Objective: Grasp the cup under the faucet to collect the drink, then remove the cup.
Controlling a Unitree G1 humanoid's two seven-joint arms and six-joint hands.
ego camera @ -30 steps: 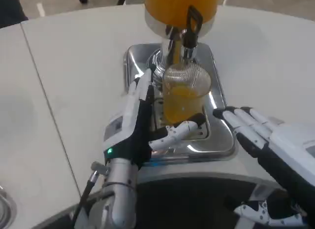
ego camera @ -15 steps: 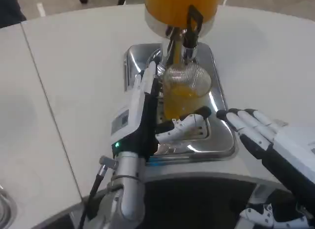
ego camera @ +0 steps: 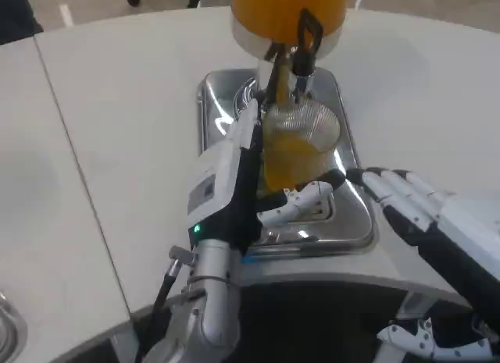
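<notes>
A clear ribbed cup [ego camera: 299, 148], partly filled with orange drink, stands on the silver drip tray [ego camera: 353, 215] right under the faucet [ego camera: 301, 62]. My left hand [ego camera: 234, 183] is open around the cup: its fingers [ego camera: 251, 133] run up the cup's left side and the thumb [ego camera: 306, 199] crosses the cup's front near the base. My right hand [ego camera: 418, 211] lies just right of the tray with its fingers stretched out and apart, holding nothing and not touching the cup.
The orange drink tank [ego camera: 289, 8] rises at the back, with a black tap lever [ego camera: 307, 29] over the cup. White table [ego camera: 117, 105] stretches to the left and right of the tray. A seam [ego camera: 70, 152] runs down the table on the left.
My left hand has moved right, still open around the cup, fingers along its side and thumb across the front. The cup has shifted slightly right. The right hand has barely moved.
</notes>
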